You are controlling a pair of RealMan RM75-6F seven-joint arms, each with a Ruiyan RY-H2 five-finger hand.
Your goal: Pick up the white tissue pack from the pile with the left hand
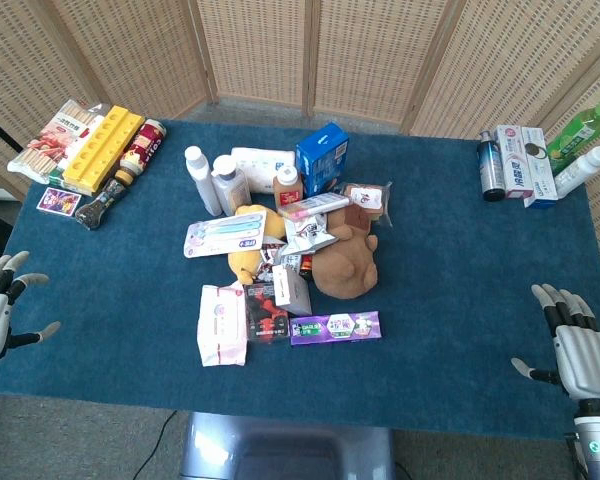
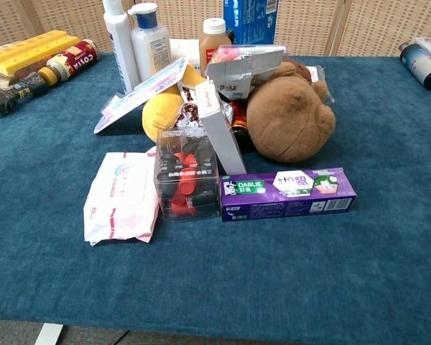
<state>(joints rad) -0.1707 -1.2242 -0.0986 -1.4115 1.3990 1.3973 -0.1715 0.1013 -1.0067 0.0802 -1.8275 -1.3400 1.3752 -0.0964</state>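
Blue cloth-covered table [image 1: 450, 300], backed by woven wicker screen panels [image 1: 280, 50]. Heaped at centre: brown plush toy [image 1: 345, 262], purple toothpaste box [image 1: 335, 327], clear box of red and black items [image 1: 267, 312], yellow plush [image 1: 245, 260], two white bottles [image 1: 215, 180], blue carton [image 1: 322, 157]. White tissue pack [image 1: 222, 323] lying flat at the pile's near left edge, touching the clear box. Snacks and a yellow tray [image 1: 102, 148] at far left; bottles and boxes [image 1: 540, 160] at far right.

Only from the head view: both hands. Only from the chest view: toothpaste lettering "DARLIE".

Left hand [image 1: 0, 310] at the table's left edge, fingers spread wide, holding nothing, well apart from the tissue pack. Right hand [image 1: 575, 345] at the near right corner, fingers apart, empty
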